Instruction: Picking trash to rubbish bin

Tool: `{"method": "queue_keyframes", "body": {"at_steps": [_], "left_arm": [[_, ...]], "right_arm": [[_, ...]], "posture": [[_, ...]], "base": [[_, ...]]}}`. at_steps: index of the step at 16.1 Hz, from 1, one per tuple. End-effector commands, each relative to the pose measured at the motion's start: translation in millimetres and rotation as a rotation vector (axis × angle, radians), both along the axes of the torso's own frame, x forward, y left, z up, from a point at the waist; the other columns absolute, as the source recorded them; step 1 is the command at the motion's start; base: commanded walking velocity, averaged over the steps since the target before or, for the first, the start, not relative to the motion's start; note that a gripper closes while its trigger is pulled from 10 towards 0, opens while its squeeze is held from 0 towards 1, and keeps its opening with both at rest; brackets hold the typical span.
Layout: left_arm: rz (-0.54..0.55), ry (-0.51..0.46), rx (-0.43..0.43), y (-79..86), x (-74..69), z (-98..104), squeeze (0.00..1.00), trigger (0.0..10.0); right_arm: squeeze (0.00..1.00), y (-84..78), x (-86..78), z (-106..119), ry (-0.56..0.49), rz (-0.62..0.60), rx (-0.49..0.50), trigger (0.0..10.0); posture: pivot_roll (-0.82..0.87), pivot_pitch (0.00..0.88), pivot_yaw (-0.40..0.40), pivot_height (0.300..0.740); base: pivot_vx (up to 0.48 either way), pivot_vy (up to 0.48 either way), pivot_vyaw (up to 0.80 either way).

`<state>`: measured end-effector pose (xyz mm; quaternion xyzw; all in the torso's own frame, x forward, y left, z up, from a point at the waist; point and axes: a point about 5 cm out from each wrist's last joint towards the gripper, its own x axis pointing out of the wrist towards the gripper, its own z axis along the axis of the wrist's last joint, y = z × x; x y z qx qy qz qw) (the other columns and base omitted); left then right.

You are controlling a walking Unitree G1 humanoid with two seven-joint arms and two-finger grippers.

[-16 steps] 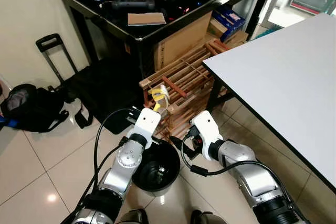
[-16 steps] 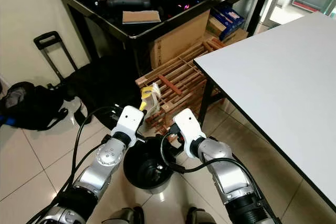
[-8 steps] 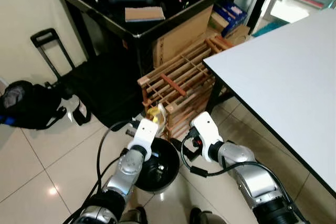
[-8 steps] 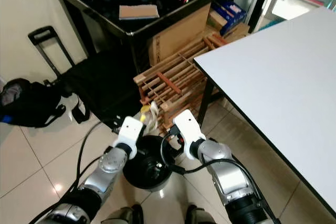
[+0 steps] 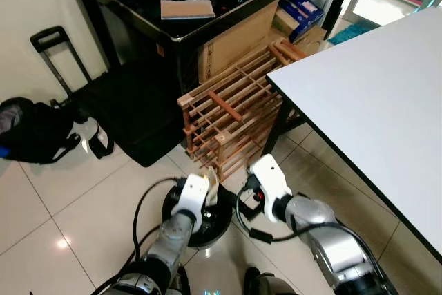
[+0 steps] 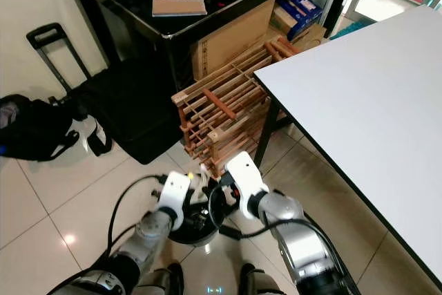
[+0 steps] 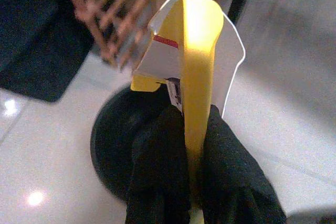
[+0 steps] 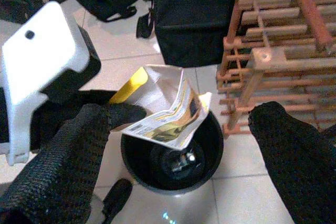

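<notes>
Left gripper [image 7: 185, 129] clenched on the wrapper [image 8: 168, 108], yellow-and-white, crumpled, held right over the bin [image 8: 210, 150] mouth. Bin sits on the tiles near the robot's feet, with the wooden rack [image 5: 231, 112] just beyond it. Right gripper [image 5: 243, 195] is spread wide and empty, just right of the bin. To do it well: keep the wrapper centred over the mouth, dip slightly, then release; it's light and may drift or catch the rim.
</notes>
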<state>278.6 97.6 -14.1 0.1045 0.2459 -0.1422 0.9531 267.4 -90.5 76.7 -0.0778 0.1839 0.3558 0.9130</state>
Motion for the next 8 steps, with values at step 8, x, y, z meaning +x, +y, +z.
{"method": "queue_keyframes", "body": {"at_steps": [8], "left_arm": [[0.262, 0.051, 0.208, 69.3, -12.1, -15.3, 0.00, 10.0]], "right_arm": [[0.00, -2.8, -14.3, 2.2, 0.024, -0.012, -0.004, 10.0]], "posture": [[-0.07, 0.330, -0.028, 0.740]], "base": [[0.000, 0.000, 0.00]]}}
